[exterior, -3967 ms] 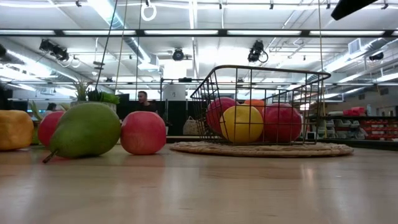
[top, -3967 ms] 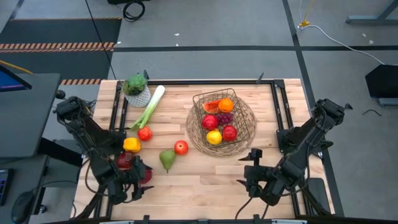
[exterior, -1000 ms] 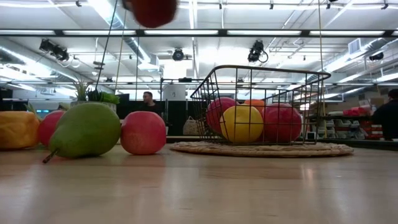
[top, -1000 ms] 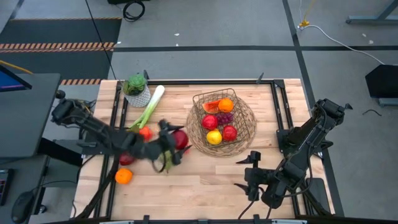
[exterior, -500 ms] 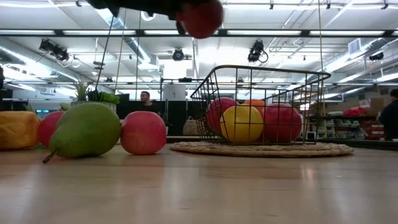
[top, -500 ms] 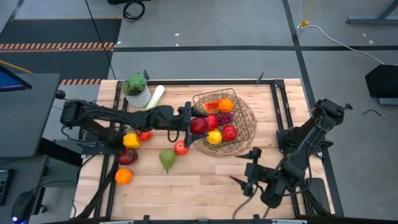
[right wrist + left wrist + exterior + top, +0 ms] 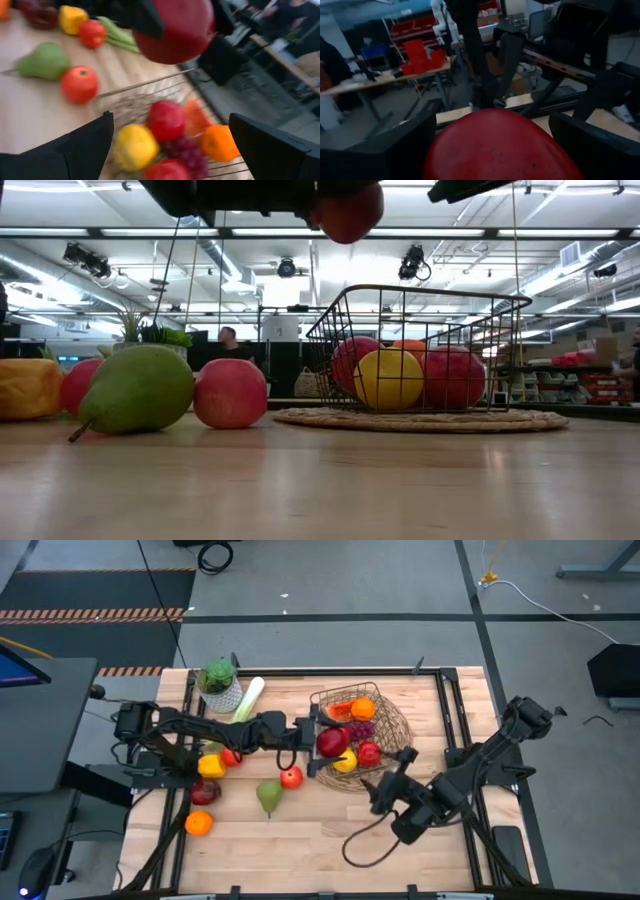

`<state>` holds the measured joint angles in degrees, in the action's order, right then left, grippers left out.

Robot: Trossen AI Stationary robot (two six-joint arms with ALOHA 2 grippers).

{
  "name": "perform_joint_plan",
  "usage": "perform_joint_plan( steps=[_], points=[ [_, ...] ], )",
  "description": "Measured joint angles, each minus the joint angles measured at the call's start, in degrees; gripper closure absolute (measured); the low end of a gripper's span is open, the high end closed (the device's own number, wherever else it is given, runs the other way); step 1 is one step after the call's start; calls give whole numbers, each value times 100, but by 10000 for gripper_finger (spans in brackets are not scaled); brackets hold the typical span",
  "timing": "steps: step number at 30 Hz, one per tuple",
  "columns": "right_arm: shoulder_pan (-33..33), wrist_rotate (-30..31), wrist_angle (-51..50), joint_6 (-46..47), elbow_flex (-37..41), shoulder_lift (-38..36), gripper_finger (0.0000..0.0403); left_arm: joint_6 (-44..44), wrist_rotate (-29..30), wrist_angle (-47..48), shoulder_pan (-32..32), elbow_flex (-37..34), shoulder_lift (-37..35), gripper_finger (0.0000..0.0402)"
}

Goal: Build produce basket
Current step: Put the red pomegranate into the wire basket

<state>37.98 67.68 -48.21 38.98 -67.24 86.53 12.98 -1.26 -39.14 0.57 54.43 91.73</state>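
We take the basket (image 7: 360, 738) as our landmark: our left gripper (image 7: 318, 743) hangs over its near-left rim with its fingers spread wide around a dark red apple (image 7: 332, 742), which sits above the fruit already inside, so a straight drop looks enough. Our right gripper (image 7: 383, 795) is moving, open and empty, just off the basket's front edge. The pear (image 7: 268, 796) and a smaller red apple (image 7: 291, 777) lie on the table to the basket's left, nearer the left arm.
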Motion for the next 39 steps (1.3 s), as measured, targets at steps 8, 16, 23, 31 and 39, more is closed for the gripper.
perform_joint_plan(
  steps=[8,16,23,31,39],
  points=[
    [-375,277,-275,-483,0,-179,4,1065,-115,-459,116,2,315,12],
    [-689,449,-550,-640,0,-248,4,-35,-1017,-1201,1225,208,980,12],
    [-1027,63,-1186,-158,0,-248,4,-1231,-3599,-580,1891,719,972,12],
    [-1374,50,-1231,-120,135,-248,4,-458,-3603,-199,1815,706,965,12],
    [-1513,-22,-1154,-100,343,-243,4,-121,-3175,-250,1514,706,965,4]
  ],
)
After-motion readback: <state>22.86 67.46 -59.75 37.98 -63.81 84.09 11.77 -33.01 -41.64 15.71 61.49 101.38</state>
